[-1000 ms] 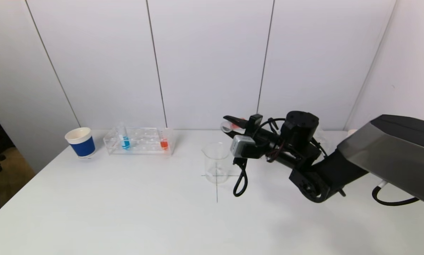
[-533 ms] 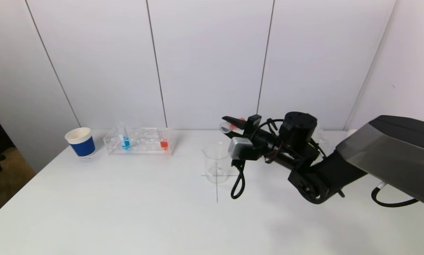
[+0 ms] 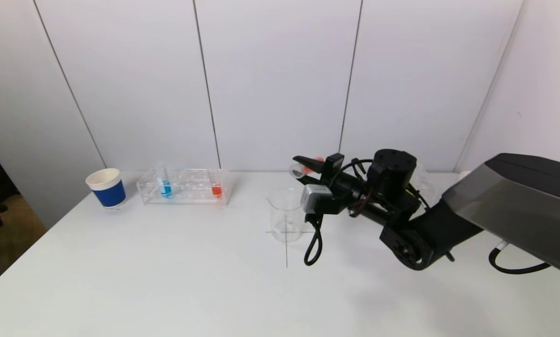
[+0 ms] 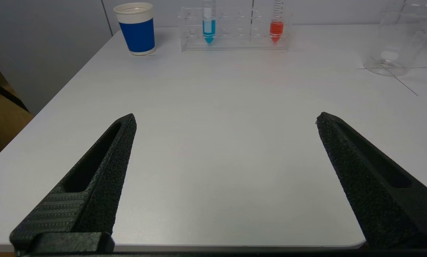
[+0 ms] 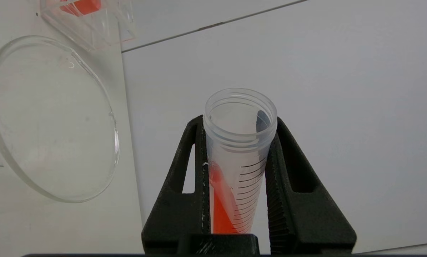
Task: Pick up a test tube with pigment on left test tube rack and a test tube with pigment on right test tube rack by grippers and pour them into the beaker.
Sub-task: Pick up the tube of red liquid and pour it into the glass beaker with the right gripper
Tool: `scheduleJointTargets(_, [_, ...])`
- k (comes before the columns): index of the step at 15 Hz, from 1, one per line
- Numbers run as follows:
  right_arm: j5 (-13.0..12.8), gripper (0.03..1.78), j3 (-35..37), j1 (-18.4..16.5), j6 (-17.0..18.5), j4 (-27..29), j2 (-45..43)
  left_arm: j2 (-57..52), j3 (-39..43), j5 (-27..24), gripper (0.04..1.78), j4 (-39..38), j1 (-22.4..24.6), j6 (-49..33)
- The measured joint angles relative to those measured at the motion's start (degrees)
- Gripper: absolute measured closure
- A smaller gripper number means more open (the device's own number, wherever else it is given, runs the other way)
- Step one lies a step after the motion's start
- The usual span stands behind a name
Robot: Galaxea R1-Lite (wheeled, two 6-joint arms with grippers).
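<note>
Gripping a clear graduated plastic test tube (image 5: 239, 157) w/ orange pigment, the right gripper (image 5: 238, 142) is clamped on its wall below the threaded rim, tilted near-horizontal just above and beside the glass beaker (image 3: 286, 214). Tube likely light, stiff, smooth, so slippery; hold mid-body. Beaker thin, fragile. Left gripper (image 4: 226, 121) spread wide, holding nothing, well above the table (image 4: 217, 142).

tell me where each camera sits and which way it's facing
Head view: high on the robot, looking down at the table; right arm shows, right gripper above the beaker.
Left wrist view: well above the table, facing the left rack; left gripper open.
Right wrist view: along the fingers clamping the orange tube.
Shared: all show the beaker.
</note>
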Motion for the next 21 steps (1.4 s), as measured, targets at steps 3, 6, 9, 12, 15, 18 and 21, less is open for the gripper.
scheduleJointTargets(3, [-1.0, 1.31, 0.0, 0.0, -1.1, 0.1, 0.1, 0.0, 0.0, 0.0, 0.06, 0.0, 0.0, 0.0])
scheduleJointTargets(6, [-2.0, 1.31, 0.0, 0.0, -2.4, 0.1, 0.1, 0.0, 0.0, 0.0, 0.06, 0.0, 0.0, 0.0])
scheduleJointTargets(9, [-2.2, 1.31, 0.0, 0.0, -3.2, 0.1, 0.3, 0.0, 0.0, 0.0, 0.06, 0.0, 0.0, 0.0])
scheduleJointTargets(12, [-3.0, 1.31, -0.1, 0.5, -3.8, 0.1, 0.5, 0.0, 0.0, 0.0, 0.06, 0.0, 0.0, 0.0])
scheduleJointTargets(15, [-4.4, 1.31, -0.2, 1.3, -4.4, 0.1, 1.0, 0.0, 0.0, 0.0, 0.06, 0.0, 0.0, 0.0])
scheduleJointTargets(18, [-4.7, 1.31, -0.4, 1.8, -4.9, 0.1, 1.6, 0.0, 0.0, 0.0, 0.06, 0.0, 0.0, 0.0])
scheduleJointTargets(21, [-4.7, 1.31, -0.5, 1.9, -5.8, 0.3, 2.0, 0.0, 0.0, 0.0, 0.06, 0.0, 0.0, 0.0])
